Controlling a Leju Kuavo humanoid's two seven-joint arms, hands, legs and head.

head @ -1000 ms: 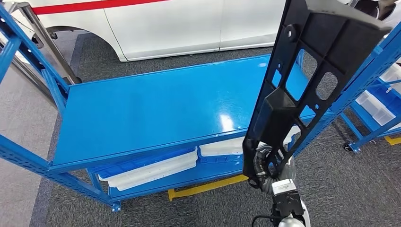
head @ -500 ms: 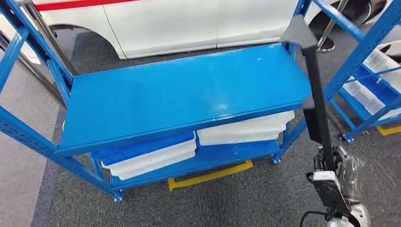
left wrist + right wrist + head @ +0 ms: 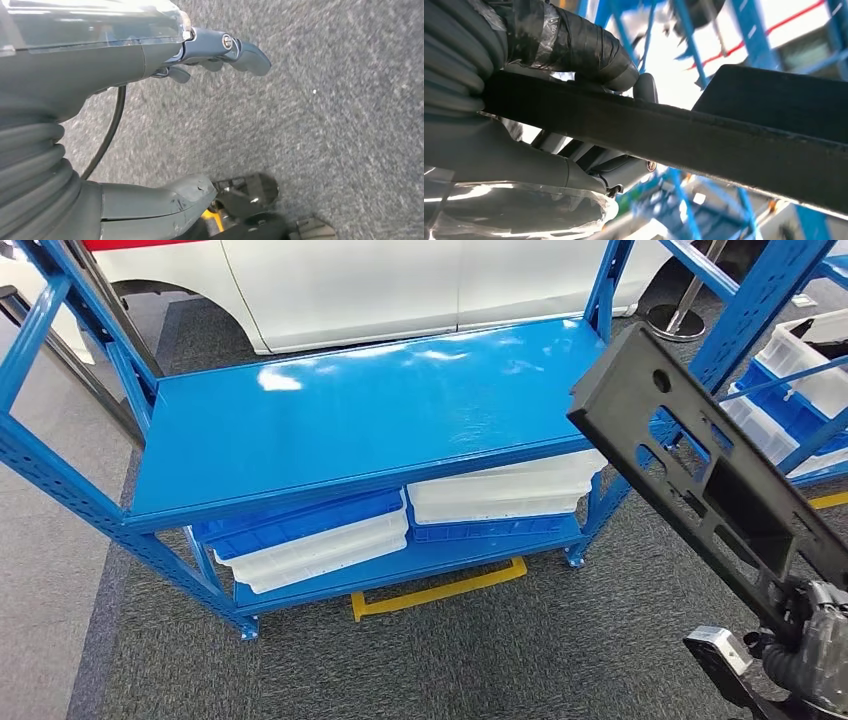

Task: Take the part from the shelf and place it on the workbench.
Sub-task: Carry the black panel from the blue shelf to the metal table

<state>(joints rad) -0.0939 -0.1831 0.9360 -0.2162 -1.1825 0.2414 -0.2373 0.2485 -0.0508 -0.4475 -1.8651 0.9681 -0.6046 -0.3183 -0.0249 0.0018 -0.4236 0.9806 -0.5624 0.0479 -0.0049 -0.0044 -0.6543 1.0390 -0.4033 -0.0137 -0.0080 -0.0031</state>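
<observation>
The part (image 3: pixel 700 470) is a long black plastic panel with several cut-outs. My right hand (image 3: pixel 815 640) grips its lower end at the bottom right of the head view, and the panel slants up and to the left, its top end over the right corner of the blue rack (image 3: pixel 360 430). In the right wrist view the thumb and fingers (image 3: pixel 589 50) clamp the panel's edge (image 3: pixel 724 135). My left hand (image 3: pixel 100 60) hangs over grey carpet, fingers apart and holding nothing.
The blue rack has a bare top deck, with white and blue trays (image 3: pixel 310 540) on its lower shelf. A white car (image 3: pixel 400 280) stands behind it. A second blue rack with white bins (image 3: pixel 800 370) is at the right. A yellow floor mark (image 3: pixel 440 590) lies under the rack.
The whole view has shifted, so the camera moved. The panel has swung from upright to slanting at the right of the picture, still held by my right hand.
</observation>
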